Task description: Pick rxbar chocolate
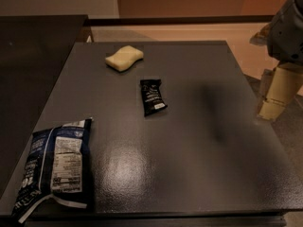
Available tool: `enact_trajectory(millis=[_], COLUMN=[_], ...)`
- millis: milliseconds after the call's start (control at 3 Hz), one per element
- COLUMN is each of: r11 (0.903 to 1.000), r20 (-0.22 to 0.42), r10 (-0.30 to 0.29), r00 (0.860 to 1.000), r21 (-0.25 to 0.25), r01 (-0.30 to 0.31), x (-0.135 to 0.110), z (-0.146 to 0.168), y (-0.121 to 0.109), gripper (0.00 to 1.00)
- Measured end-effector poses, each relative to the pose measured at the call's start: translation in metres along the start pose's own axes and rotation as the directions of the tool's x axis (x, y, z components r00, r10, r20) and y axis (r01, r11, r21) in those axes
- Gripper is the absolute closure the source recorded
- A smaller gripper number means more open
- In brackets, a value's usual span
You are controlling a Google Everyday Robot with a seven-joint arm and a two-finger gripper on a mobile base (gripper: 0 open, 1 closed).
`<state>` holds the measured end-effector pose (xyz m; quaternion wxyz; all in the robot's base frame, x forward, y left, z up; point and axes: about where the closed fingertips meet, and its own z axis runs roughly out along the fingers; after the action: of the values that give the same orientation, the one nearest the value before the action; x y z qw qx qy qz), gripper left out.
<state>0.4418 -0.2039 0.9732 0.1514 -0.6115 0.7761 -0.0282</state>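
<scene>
The rxbar chocolate [152,97] is a small flat black wrapper with white print. It lies near the middle of the dark grey table [189,164], with its white patch at the near end. My gripper [274,96] hangs at the table's right edge, well to the right of the bar and above the surface. It holds nothing. Its shadow falls on the table between it and the bar.
A pale yellow sponge [124,58] lies at the back of the table, left of centre. A blue-and-white chip bag [54,167] lies at the front left corner. A dark counter [33,56] adjoins the table on the left. Light floor shows beyond the far and right edges.
</scene>
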Motion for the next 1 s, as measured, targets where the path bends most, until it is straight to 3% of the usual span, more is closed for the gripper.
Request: enact_trajectory(millis=[333,1000], r11=[0.9996,0.9967], r20=[0.041,0.199], r10=[-0.010,-0.021], r00=[0.999,0.980], r21=[-0.026,-0.072], r01=[0.011,0.036], x=[-0.023,-0.080], z=[0.018,0.061], y=[-0.004,-0.018], gripper=[0.00,0.00])
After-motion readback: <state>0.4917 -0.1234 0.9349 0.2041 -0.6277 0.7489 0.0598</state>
